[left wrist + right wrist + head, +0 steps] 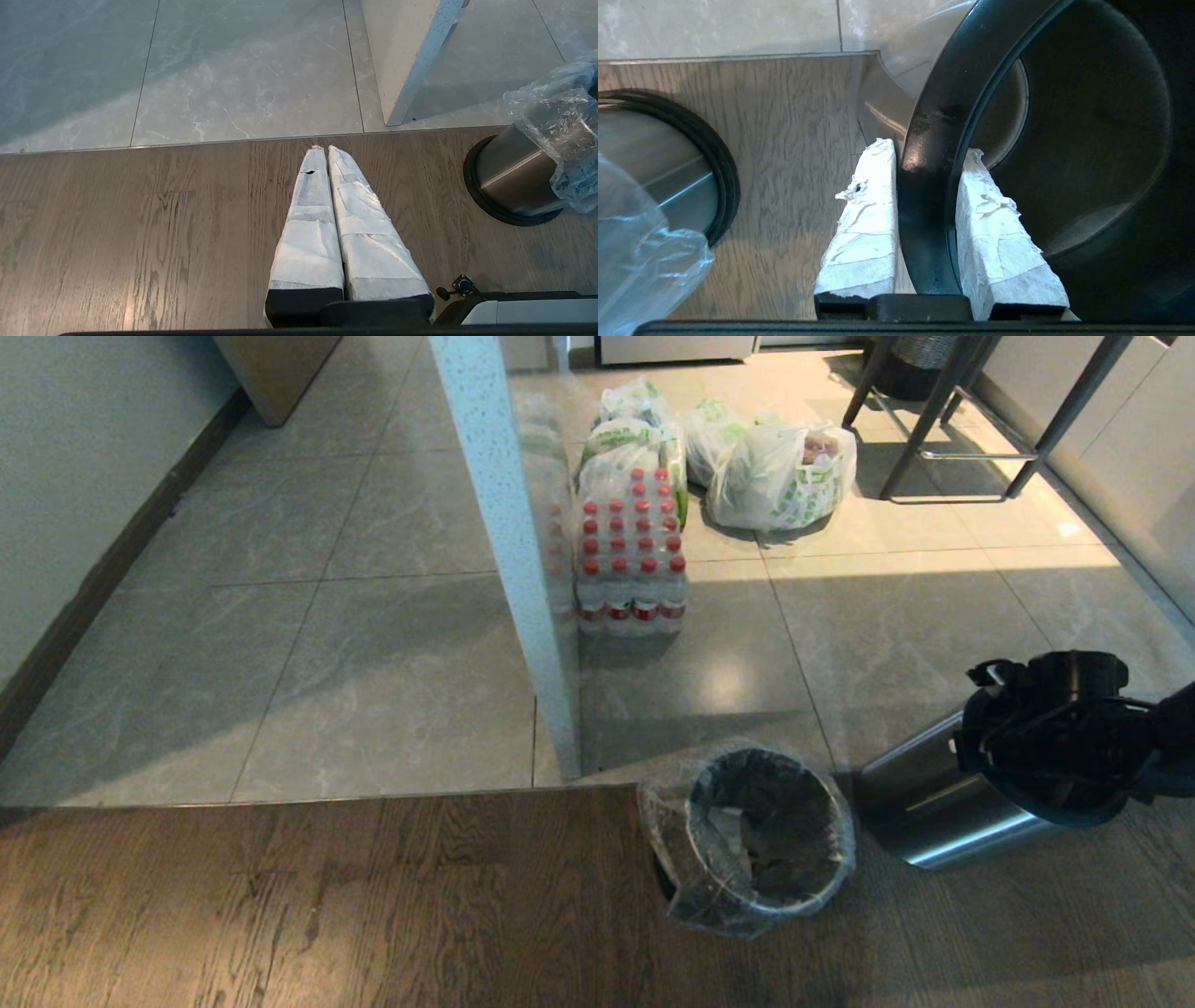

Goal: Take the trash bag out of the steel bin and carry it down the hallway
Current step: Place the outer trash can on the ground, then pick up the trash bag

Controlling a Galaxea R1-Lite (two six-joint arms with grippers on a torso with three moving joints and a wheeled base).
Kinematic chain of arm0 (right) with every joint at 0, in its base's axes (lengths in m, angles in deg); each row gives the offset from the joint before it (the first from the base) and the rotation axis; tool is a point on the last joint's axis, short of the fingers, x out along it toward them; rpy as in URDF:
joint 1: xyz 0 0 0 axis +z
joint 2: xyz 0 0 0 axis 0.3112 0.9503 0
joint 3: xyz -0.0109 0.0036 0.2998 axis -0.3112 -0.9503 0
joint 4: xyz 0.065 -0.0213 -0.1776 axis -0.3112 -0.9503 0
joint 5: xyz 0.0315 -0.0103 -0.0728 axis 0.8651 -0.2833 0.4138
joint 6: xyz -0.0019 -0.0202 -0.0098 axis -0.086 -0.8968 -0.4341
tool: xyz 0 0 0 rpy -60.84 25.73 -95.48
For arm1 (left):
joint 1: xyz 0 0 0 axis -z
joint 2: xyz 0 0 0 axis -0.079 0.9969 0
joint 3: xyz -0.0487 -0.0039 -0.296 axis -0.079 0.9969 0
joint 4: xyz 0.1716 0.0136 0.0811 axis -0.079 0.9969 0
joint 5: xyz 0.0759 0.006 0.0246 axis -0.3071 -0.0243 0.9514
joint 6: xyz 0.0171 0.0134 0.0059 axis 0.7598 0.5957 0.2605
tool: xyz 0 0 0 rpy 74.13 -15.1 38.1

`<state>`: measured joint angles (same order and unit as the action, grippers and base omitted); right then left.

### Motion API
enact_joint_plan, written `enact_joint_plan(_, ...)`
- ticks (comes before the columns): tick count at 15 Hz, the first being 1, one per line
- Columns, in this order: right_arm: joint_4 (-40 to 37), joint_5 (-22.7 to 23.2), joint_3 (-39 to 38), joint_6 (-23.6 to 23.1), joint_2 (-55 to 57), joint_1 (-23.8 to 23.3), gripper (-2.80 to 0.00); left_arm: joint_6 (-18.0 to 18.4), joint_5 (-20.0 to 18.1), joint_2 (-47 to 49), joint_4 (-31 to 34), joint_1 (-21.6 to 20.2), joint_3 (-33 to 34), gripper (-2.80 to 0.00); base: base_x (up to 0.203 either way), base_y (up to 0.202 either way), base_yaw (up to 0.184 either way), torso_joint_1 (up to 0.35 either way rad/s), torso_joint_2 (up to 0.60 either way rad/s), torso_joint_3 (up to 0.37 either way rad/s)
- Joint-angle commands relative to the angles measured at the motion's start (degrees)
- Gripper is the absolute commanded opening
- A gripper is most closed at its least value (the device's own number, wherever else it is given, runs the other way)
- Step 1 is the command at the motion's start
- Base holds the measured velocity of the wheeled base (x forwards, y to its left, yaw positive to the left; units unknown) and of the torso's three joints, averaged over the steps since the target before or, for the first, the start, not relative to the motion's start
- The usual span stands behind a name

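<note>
Clamping the broad black rim of the other steel cylinder, the right pincer has one padded finger outside the rim and one inside, so it holds that cylinder and not the task's thing. In the head view the cylinder looks tilted, with its body slanting toward the wood floor near the floor's seam with the tiles. The steel bin stands upright just beside it on the wood, close to the seam and the foot of the white speckled post, with the trash bag lining it and folded over its rim. The left pincer hangs over bare wood w/ fingers pressed together, holding nothing, well apart from the bin. Risks from here, as a judgement: the grip is on a thin edge, so if the cylinder swings it could slip out and drop, or roll into the bin and knock it over. The liner is thin and crinkly, so a snag on the cylinder's rim could tear it or drag it out unevenly. The water bottle pack and white grocery bags sit on the tiles beyond the post, probably too far to be hit. Whether the bag holds much cannot be told; only dark bits show inside.
</note>
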<state>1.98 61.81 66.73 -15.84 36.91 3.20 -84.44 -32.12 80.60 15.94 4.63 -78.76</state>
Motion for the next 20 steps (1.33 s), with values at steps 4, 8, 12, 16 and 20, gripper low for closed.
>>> enact_joint_plan(4, -0.51, 0.36, 0.49, -0.31, 1.93, -0.1, -2.43, -0.02, 0.03, 0.02, -0.03, -0.01, 0.02, -2.8, 0.0, 0.0, 0.0, 0.0, 0.0, 0.0)
enact_joint_plan(8, 0.54, 1.15, 0.17, -0.39, 0.03, -0.1, 0.0, -0.02, 0.03, 0.02, -0.03, -0.01, 0.09, -2.8, 0.0, 0.0, 0.0, 0.0, 0.0, 0.0)
enact_joint_plan(12, 0.05, 1.35, -1.17, -0.34, -6.53, -0.03, 0.0, -0.02, 0.03, 0.02, -0.03, -0.01, 0.09, -2.8, 0.0, 0.0, 0.0, 0.0, 0.0, 0.0)
enact_joint_plan(16, -6.64, 6.37, -9.47, -1.01, -18.45, 0.73, -2.8, -0.02, 0.03, 0.02, -0.03, -0.01, 0.08, -2.8, 0.0, 0.0, 0.0, 0.0, 0.0, 0.0)
enact_joint_plan(20, -19.88, 11.81, -13.49, 5.33, -24.44, 5.99, -2.8, -0.02, 0.03, 0.02, -0.03, -0.01, 0.09, -2.8, 0.0, 0.0, 0.0, 0.0, 0.0, 0.0)
